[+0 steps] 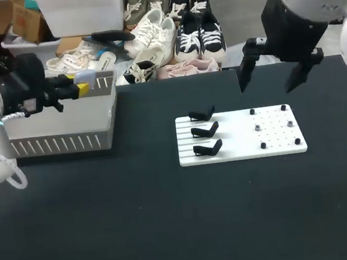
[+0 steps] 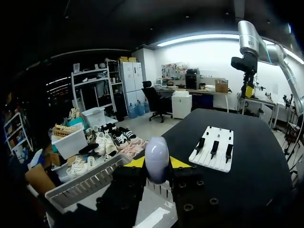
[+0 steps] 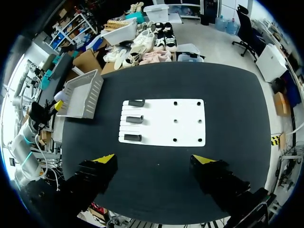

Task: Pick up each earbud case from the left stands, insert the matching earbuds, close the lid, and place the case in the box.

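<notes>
A pale oval earbud case (image 2: 156, 156) is clamped between the yellow tips of the left claw (image 2: 156, 164), over the grey slotted box (image 1: 68, 139), which is set well left of the white stand board (image 1: 240, 138) on the black worktop (image 1: 172, 224). The right claw (image 1: 272, 78) is spread wide, with nothing held, above the board's far edge. Three black stands (image 1: 205, 130) are lined along the board's left side.

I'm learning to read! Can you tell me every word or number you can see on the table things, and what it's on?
There are no words, numbers or signs that can be read here. The white board, its three black stands, the grey box and the pale earbud case held in the left end effector all look plain, with no print showing.
</notes>
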You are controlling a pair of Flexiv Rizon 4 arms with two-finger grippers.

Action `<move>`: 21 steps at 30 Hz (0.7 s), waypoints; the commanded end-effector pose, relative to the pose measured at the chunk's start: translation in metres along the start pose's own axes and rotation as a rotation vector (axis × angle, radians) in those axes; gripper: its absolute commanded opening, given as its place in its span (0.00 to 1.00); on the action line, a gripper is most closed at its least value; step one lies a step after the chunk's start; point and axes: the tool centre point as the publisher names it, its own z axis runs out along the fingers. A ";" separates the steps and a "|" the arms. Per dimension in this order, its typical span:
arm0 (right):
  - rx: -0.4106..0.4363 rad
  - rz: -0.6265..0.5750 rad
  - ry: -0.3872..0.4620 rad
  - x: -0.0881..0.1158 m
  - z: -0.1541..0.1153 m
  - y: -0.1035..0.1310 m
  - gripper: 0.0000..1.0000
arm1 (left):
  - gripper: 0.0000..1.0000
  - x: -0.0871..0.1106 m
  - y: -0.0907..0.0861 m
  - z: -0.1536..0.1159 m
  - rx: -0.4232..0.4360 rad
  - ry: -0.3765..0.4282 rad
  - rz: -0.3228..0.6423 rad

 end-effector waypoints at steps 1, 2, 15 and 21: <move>0.002 0.003 -0.007 0.003 -0.001 -0.001 1.00 | 0.00 0.002 0.004 0.004 -0.253 0.017 -0.034; 0.002 0.003 -0.007 0.003 -0.001 -0.001 1.00 | 0.00 0.006 0.006 0.005 -0.251 0.025 -0.044; 0.002 0.003 -0.007 0.003 -0.001 -0.001 1.00 | 0.33 0.041 0.031 0.022 -0.203 0.100 -0.115; 0.002 0.003 -0.007 0.003 -0.001 -0.001 1.00 | 1.00 0.034 0.029 0.018 -0.189 0.084 -0.082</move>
